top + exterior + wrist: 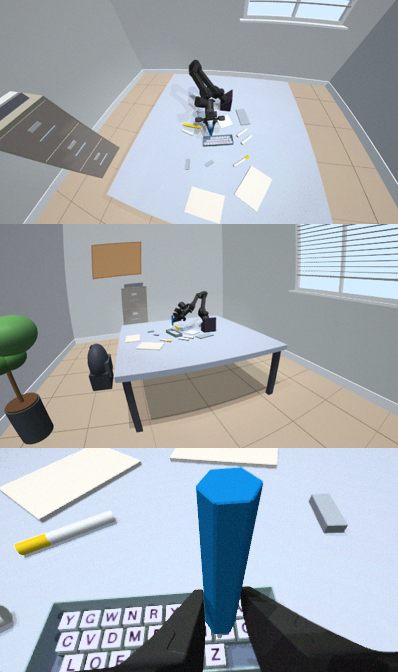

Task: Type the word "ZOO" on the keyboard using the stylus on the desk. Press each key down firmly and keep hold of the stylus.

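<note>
Hand [211,133] [173,320] [221,596] grips an upright, blue, faceted stylus [211,130] [172,320] [227,548].

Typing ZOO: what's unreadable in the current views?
- Stylus tip: in the wrist view, hidden by the stylus body and fingers; contact with a key can't be told.
- Middle keys of the keyboard: wrist view, covered by the fingers and stylus.
- Bottom-row letters: wrist view, partly cut by the lower edge.
- Key letters: top and exterior views, too small.
</note>
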Robot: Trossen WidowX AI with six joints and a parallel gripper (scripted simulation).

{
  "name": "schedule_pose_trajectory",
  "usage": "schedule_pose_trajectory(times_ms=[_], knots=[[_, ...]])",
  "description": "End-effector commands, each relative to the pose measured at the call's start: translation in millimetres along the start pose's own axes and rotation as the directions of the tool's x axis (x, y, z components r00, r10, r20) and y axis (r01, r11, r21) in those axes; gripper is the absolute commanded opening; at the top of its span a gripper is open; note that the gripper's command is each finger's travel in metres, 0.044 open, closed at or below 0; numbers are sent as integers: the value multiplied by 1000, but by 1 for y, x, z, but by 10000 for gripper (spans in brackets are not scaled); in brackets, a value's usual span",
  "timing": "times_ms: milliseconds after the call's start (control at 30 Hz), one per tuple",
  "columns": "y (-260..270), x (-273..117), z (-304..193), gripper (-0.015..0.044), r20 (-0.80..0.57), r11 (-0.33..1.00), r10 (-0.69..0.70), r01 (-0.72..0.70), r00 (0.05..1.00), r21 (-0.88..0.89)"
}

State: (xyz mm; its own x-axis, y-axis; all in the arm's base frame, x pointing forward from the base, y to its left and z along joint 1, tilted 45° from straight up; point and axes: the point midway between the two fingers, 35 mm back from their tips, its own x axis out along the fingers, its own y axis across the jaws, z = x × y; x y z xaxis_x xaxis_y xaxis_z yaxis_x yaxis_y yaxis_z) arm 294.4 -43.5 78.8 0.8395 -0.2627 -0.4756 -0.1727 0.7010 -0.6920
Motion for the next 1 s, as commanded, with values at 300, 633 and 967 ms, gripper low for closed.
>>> schedule_pose_trajectory(times_ms=[300, 633, 967], knots=[[4, 6, -17, 81, -6, 1000, 7, -7, 1000, -7], [4, 7, -19, 81, -6, 1000, 7, -7, 1000, -7], [4, 10, -24, 81, -6, 1000, 7, -7, 1000, -8]])
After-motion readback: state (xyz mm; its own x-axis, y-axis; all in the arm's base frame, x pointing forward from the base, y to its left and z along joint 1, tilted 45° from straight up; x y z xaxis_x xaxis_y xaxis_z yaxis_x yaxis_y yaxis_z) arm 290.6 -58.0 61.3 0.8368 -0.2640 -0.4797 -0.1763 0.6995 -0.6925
